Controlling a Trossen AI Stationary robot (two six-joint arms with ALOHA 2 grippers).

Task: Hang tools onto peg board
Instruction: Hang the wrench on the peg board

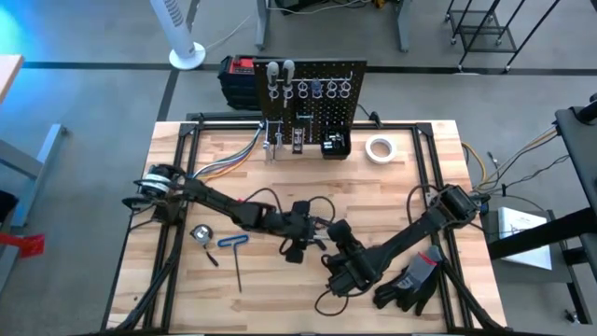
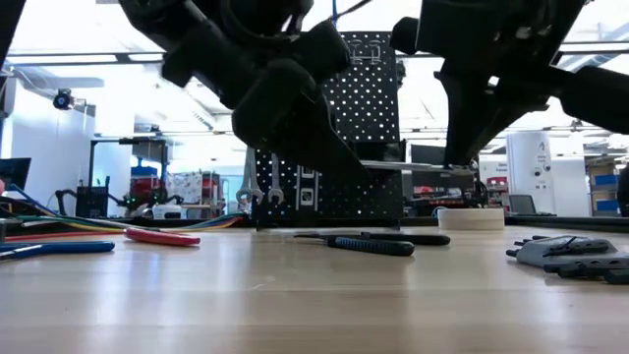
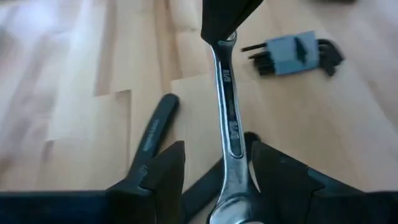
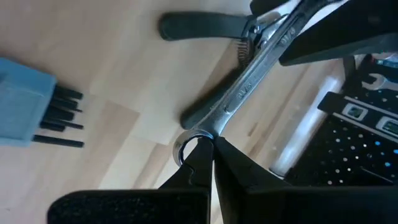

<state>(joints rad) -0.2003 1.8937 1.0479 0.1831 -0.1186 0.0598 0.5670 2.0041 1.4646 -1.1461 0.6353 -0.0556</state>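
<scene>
A: Right gripper [image 4: 208, 146]?
B: Pressed together on the ring end of a silver wrench [image 4: 261, 68], holding it off the table [image 1: 410, 177].

A: Left gripper [image 3: 214, 165]?
B: Spread, one dark finger on each side of the same wrench's shaft near its open end. Contact with the metal: cannot tell.

A: Wrench's place?
B: Spanning between both grippers, level above the table's middle in the low view, in front of the peg board [image 1: 312, 93].

A: Under it?
B: Black pliers [image 4: 205, 28] lying flat on the wood, handles spread. Beside them, a grey holder of black hex keys [image 3: 292, 53].

A: Farther out?
B: Blue T-handled tool [image 1: 233, 245] and a small round silver thing [image 1: 200, 233] near the left front. Black gloves [image 1: 410, 280] near the right front. White tape roll [image 1: 379, 148] by the board's right foot.

A: The peg board itself?
B: Upright at the table's far edge, wrenches hanging at its lower left, silver rings along its top, small black bin [image 1: 335, 145] at its foot. Red-and-black box [image 1: 240, 79] behind it.
</scene>
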